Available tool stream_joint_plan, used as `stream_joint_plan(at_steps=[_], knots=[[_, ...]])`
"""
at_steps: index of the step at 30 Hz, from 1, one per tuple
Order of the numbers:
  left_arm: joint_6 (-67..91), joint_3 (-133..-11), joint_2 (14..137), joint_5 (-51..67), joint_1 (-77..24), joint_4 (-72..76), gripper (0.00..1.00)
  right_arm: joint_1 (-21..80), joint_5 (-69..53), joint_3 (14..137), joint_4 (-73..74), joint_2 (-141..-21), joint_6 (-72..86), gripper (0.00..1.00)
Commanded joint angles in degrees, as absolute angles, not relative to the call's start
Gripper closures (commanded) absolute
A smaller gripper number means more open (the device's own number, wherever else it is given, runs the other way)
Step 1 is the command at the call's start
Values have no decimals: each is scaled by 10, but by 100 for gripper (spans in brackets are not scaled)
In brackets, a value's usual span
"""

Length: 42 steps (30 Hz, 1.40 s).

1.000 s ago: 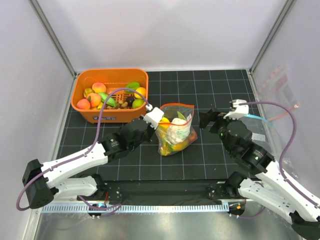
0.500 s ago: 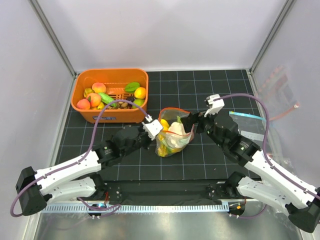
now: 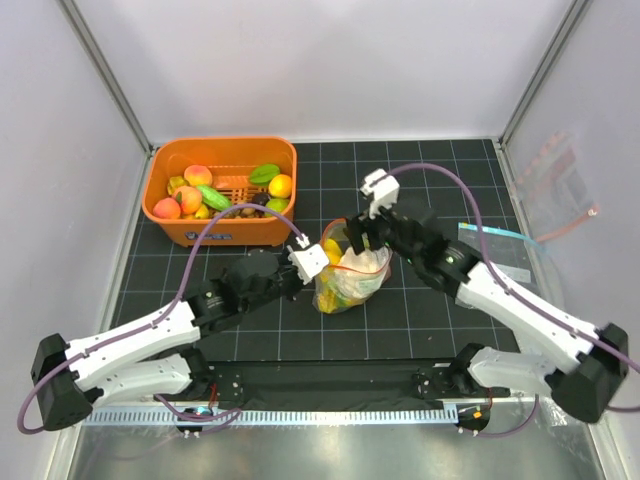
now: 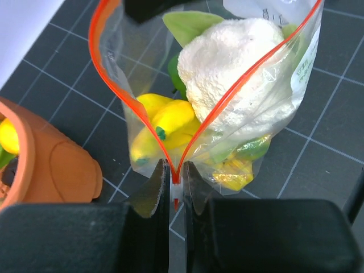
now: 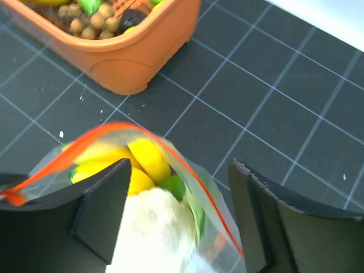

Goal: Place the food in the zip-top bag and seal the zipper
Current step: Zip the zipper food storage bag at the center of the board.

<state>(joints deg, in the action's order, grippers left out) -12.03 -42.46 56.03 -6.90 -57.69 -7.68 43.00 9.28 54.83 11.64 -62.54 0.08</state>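
Top view only: both arms meet over the zip-top bag [image 3: 352,282]. It sits near the middle of the table [image 3: 400,322], just off the near right corner of the orange basket [image 3: 215,232]. A flat clear bag with a blue edge [image 3: 495,241] lies toward the table's right edge.
Basket: more toy fruit [image 3: 192,192] is heaped inside, well apart from both arms.
Left wrist view only: the left gripper [image 4: 175,170] has its jaws pressed together on one end of the zipper [image 4: 224,99], at the point where the two red-orange lips meet.
Food in bag: a white cauliflower [image 4: 230,74] fills the right half, with yellow pieces [image 4: 168,120] lower left and a green leaf [image 4: 190,25] behind.
Right wrist view only: the right gripper [image 5: 176,176] hangs above the far part of the mouth with its jaws wide apart, one finger on each side. Whether either finger touches the plastic cannot be told.
Bag's facing: the mouth gapes upward and toward the far edge, and the filled belly sags toward the near edge.
Zipper's long axis: it runs from the pinched left end across to the right, its two lips spread into a V.
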Motion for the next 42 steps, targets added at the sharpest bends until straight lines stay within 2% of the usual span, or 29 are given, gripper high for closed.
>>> stream_joint_plan(at_steps=[1,2,4,5,7,9,11,18,23,28,30,32,36,37,39,40,42], knots=[[-128,-425,537,-84,-578,-62,100,432,38,629,158,-688,-45,26],[-128,-424,537,-88,-578,-61,100,432,40,628,152,-698,-43,28],[-122,-422,537,-104,-578,-57,100,432,61,623,140,-697,-40,37],[-121,-421,536,-110,-578,-56,100,432,66,623,143,-694,-37,50],[-121,-420,534,-117,-578,-50,100,432,80,624,159,-678,-20,62],[-120,-416,531,-122,-578,-46,100,432,95,614,165,-650,-5,83],[-117,-409,524,-137,-578,-33,99,432,121,609,174,-629,19,99],[-112,-374,476,-174,-578,12,95,449,116,571,189,-551,43,99],[-105,-372,459,-187,-578,15,95,458,103,614,286,-584,52,99],[-106,-371,451,-188,-578,15,95,484,-24,631,305,-605,23,90],[-108,-369,449,-191,-578,15,95,503,-56,633,306,-610,6,91],[-106,-368,449,-199,-578,15,94,537,-44,641,319,-618,3,99],[-101,-368,457,-228,-578,15,94,580,-16,663,354,-641,4,98],[-103,-368,457,-220,-578,17,94,584,-13,663,352,-641,-10,86],[-105,-366,454,-208,-578,20,94,587,-13,654,328,-639,-15,75],[-108,-364,452,-207,-578,25,94,587,-11,650,317,-638,-19,65],[-109,-359,446,-204,-578,29,94,587,-4,637,288,-635,-21,57]])
